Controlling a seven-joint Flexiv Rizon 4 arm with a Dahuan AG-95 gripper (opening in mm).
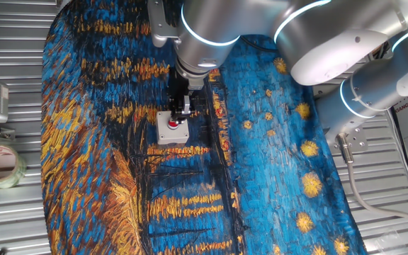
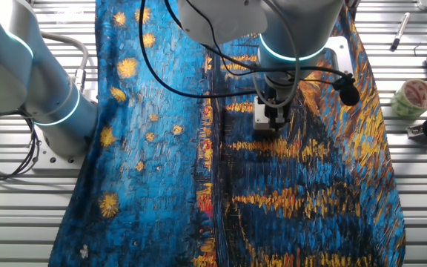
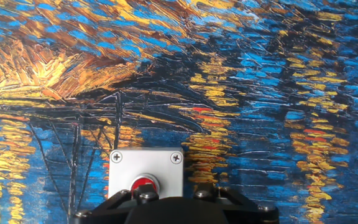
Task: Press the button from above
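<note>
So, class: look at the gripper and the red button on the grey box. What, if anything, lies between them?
Nothing shows between them. In one fixed view the gripper hangs just above the button, with no object in that short stretch.

Bright, even light in all three views, coming from overhead. Glare on my glossy white arm (image 1: 346, 42) and its glowing blue rings. The metal slats of the table (image 1: 6, 212) shine in streaks, left and right. Soft shadows only: a faint one under my arm on the painted cloth (image 1: 275, 177), a thin one beside the grey box (image 3: 146, 171). Fixed views are sharp enough. In the hand view the cloth is crisp; my dark gripper body along the near edge is slightly soft. Little edge distortion.
</note>
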